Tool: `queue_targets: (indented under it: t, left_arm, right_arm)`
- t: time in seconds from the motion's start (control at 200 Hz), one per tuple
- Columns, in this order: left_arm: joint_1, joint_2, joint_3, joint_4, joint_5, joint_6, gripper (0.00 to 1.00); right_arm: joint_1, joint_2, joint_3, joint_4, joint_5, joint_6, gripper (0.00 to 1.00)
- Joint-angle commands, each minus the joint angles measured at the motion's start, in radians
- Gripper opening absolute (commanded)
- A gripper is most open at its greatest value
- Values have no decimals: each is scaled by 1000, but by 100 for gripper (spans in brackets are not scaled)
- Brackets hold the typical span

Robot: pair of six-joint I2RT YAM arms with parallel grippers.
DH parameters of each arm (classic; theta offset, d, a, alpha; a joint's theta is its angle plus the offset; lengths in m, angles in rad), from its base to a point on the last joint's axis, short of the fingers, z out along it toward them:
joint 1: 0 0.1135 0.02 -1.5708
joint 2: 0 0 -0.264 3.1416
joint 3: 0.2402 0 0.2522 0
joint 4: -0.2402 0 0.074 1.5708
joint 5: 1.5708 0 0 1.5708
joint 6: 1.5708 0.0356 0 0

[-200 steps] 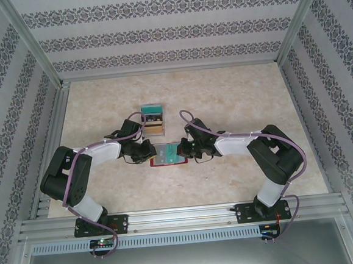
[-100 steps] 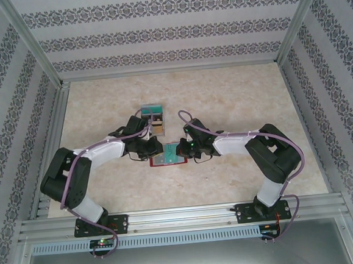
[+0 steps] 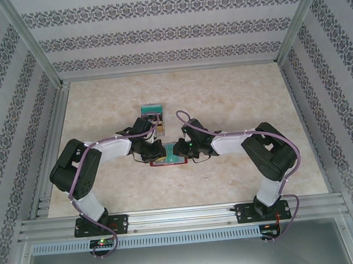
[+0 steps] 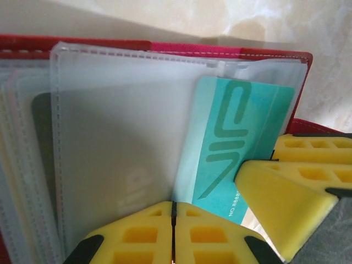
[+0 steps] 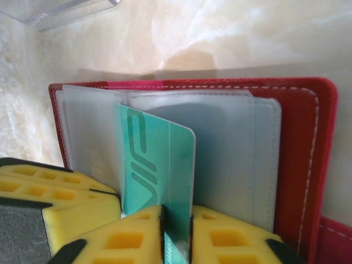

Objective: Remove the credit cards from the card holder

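Note:
The red card holder (image 3: 167, 163) lies open on the table between both arms, its clear sleeves fanned up (image 4: 115, 137). A teal credit card (image 5: 157, 159) sticks partway out of one sleeve. My right gripper (image 5: 176, 220) is closing on the card's near edge, with the red cover (image 5: 302, 154) behind. My left gripper (image 4: 173, 212) is shut on the edge of a clear sleeve, just left of the teal card (image 4: 242, 137). From above, the left gripper (image 3: 156, 150) and right gripper (image 3: 178, 150) almost touch over the holder. One yellow finger (image 4: 280, 203) of the right gripper shows beside the left's.
A small clear box (image 3: 152, 114) with cards in it stands just behind the holder; its edge (image 5: 60, 8) shows in the right wrist view. Metal rails (image 3: 49, 148) and patterned walls enclose the beige table (image 3: 235, 97).
The left arm has swung right and its gripper has closed on the sleeve. The right gripper has barely moved over the holder, now with the teal card between its fingers.

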Motion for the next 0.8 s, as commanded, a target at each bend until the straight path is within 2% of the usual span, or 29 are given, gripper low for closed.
queue_targets:
  t: [0.0, 0.21, 0.58, 0.719, 0.794]
  left_arm:
    - [-9, 16, 8, -59, -21, 20, 8]
    - [-7, -1, 11, -78, -41, 27, 8]
    - [2, -51, 50, -103, -25, 34, 10]
    - [14, -127, 92, -137, -33, 30, 14]
    - [35, -189, 104, -153, -56, 14, 25]
  right_arm:
    - [8, 18, 4, 6, 1, 4, 12]
    - [-26, -53, -57, 0, 10, -17, 0]
    - [-93, -256, -139, -71, 5, -74, 1]
    - [-93, -334, -52, -206, 13, -148, 1]
    - [-91, -360, 31, -311, 35, -213, 1]
